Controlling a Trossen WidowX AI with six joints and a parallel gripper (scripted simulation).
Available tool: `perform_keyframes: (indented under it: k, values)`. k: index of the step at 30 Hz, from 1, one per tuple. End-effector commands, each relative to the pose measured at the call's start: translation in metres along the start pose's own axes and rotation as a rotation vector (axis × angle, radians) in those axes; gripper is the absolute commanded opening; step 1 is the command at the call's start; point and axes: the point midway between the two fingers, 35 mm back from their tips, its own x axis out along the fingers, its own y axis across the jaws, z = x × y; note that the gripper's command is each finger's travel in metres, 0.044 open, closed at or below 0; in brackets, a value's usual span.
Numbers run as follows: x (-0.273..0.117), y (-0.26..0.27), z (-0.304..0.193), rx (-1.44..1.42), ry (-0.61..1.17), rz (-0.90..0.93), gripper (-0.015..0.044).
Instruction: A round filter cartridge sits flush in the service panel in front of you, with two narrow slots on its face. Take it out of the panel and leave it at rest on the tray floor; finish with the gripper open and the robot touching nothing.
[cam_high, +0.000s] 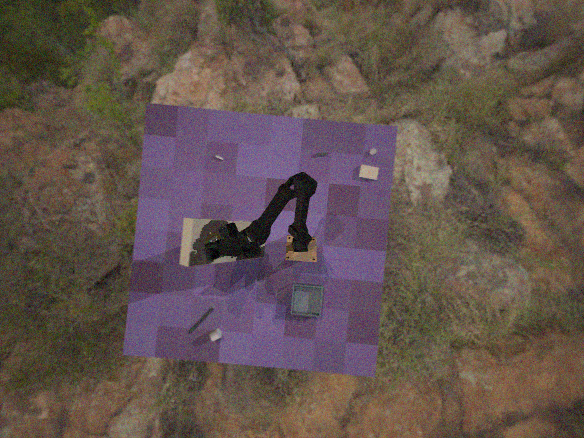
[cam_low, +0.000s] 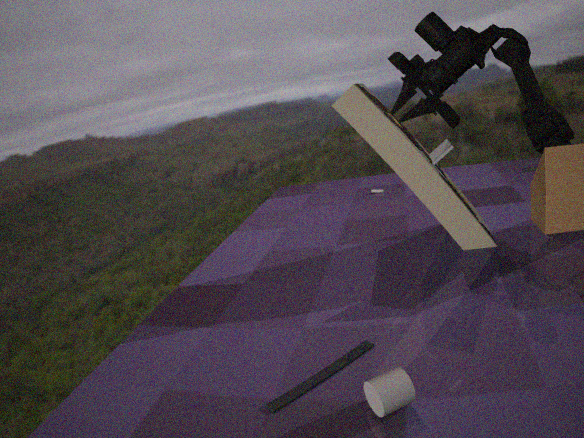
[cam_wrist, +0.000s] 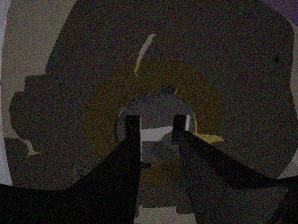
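- Black parallel-jaw gripper (cam_low: 407, 111) is up against the face of the tilted cream-coloured service panel (cam_low: 410, 165), near the panel's upper end in the ext. view.
- Wrist view: both dark fingers reach fwd to the small grey round filter cartridge (cam_wrist: 157, 119), which sits in the panel face at centre frame. Fingertips meet the cartridge face, one each side of its middle; whether they are inside the slots can't be told, too dim and grainy.
- Jaws narrow, roughly a quarter open. Can't tell if they grip anything; nothing is plainly clamped between the tips.
- Cartridge seated in the panel, not out of it. Panel face around it is mostly in dark shadow.
- Top view: black arm (cam_high: 280, 205) runs from its tan wooden base block (cam_high: 301, 249) out to the left over the panel (cam_high: 187, 240); gripper (cam_high: 210, 246) lies over the panel's middle.
- Small grey square tray (cam_high: 306, 300) sits on the purple chequered mat (cam_high: 250, 150), nearer the bottom edge than the base, well apart from the panel.
- Loose bits on the mat: white short cylinder (cam_low: 389, 391) just beside a dark flat bar (cam_low: 320, 376); pale flat rectangular block (cam_high: 368, 172) near the far right corner.
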Motion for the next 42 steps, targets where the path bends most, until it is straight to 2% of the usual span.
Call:
perform_keyframes:
  k: [1,42]
  values:
    - [0.0002,0.0024,0.0009,-0.003,0.003,0.001,0.0101]
    - [0.0032,-0.0006,-0.0007,-0.003,0.003,0.002,0.0101]
